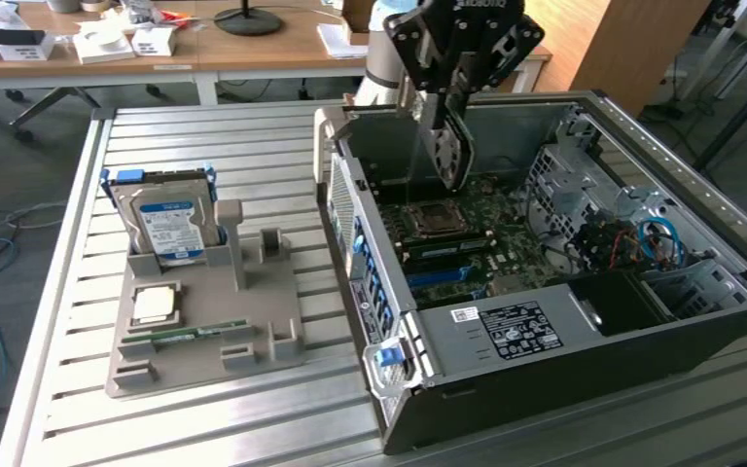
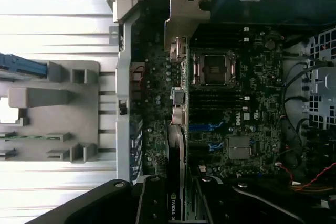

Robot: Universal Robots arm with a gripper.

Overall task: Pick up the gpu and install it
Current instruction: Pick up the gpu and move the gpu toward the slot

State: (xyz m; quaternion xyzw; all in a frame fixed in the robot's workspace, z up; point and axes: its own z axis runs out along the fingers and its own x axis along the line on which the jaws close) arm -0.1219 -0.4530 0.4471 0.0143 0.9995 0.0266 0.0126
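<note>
Exterior view, left to right. Toward the table's (image 1: 218, 136) edge on the exterior view's left stands a grey fixture (image 1: 264, 302) carrying a hard drive (image 1: 168, 226), a CPU (image 1: 156, 305) and a memory stick (image 1: 198, 334). None of these is in contact with the claw. Toward the edge on the exterior view's right lies the open case (image 1: 504, 326), its motherboard (image 1: 504, 233) exposed.

The claw (image 1: 449, 109) hangs over the case near its back wall. It is partly closed, its jaws clamped on the upper edge of the gpu (image 1: 453, 156). The gpu hangs directly beneath the claw with its long axis close to level and its lower edge well above the motherboard, apparently clear of it.

Wrist view: the gpu (image 2: 177, 129) appears edge-on, reaching away from the claw (image 2: 178, 205) across the motherboard (image 2: 247, 108). It is not yet seated.
</note>
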